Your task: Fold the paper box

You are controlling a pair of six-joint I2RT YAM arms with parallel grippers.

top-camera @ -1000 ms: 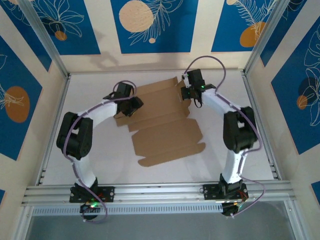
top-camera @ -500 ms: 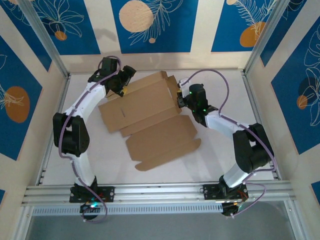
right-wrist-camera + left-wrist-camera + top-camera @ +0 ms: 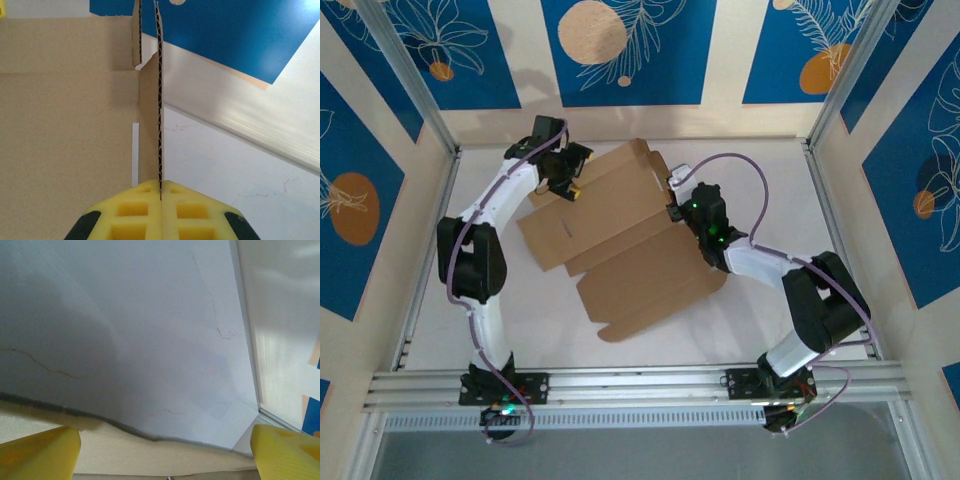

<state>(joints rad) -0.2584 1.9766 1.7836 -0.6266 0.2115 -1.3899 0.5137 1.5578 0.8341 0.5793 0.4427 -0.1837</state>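
My left pincer [image 3: 572, 186] sits in the upper left of the overhead view, over the far left corner of the paper box [image 3: 620, 250]. Its two yellow fingers [image 3: 40, 455] show in the bottom corners of its own camera, spread wide with nothing gripped between them. A tan band that looks like cardboard runs along the bottom of that view. I cannot tell whether the fingers touch it. Above it lies the white surface [image 3: 150, 315].

The paper box is a flat brown die-cut sheet. It is open, its far part held up off the surface, in the middle of the overhead view, skewed, running from upper centre down toward lower centre.

My right pincer [image 3: 673, 205] is at the sheet's right edge, just right of centre. Its yellow pads [image 3: 140, 200] are pressed together on a thin flap [image 3: 160, 110], which stands upright and is seen edge-on, its corrugated core showing. The flat sheet spreads to the left of the flap. White surface and a blue wall panel [image 3: 225, 30] lie to its right.
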